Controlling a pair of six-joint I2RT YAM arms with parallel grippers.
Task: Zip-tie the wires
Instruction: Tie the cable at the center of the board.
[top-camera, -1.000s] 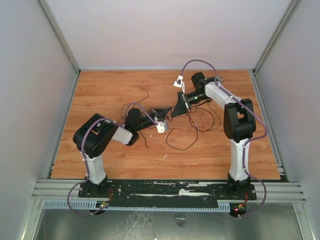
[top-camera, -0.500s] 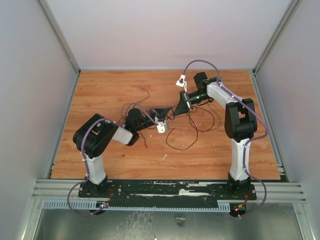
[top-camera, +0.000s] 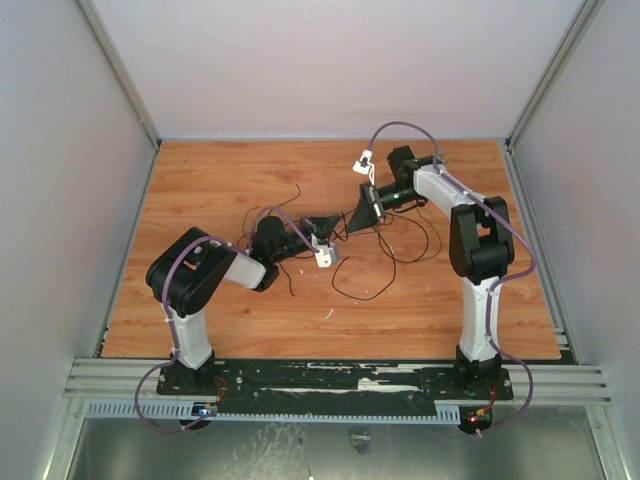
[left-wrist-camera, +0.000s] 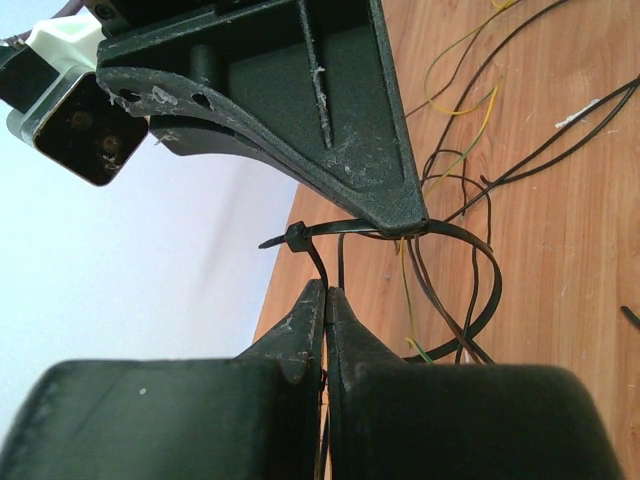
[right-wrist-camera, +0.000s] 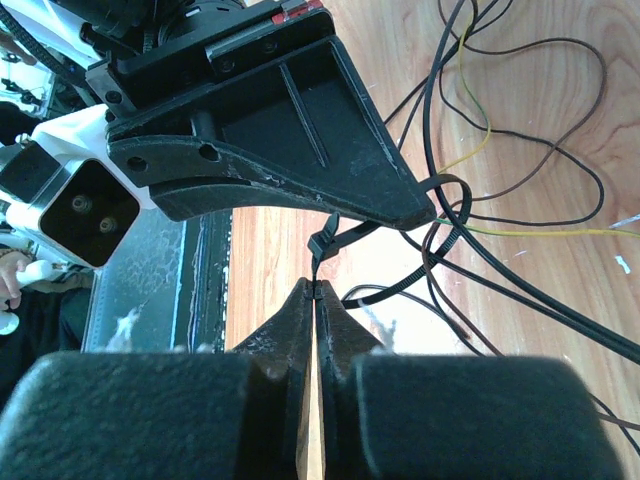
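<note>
Zip tie (left-wrist-camera: 300, 238) loops wires (left-wrist-camera: 405, 290) — clear at wrists; overhead, indistinct.

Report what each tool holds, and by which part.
Left tool and right tool each pinch the zip tie by its strap, on either side of its head; its loop encircles the wires.

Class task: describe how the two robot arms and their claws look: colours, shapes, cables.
The left arm and right arm have white links and black joints. A purple cable loops along each. The left claw and right claw have black, wedge-shaped, scuffed fingers; a white camera block sits at each wrist.
</note>
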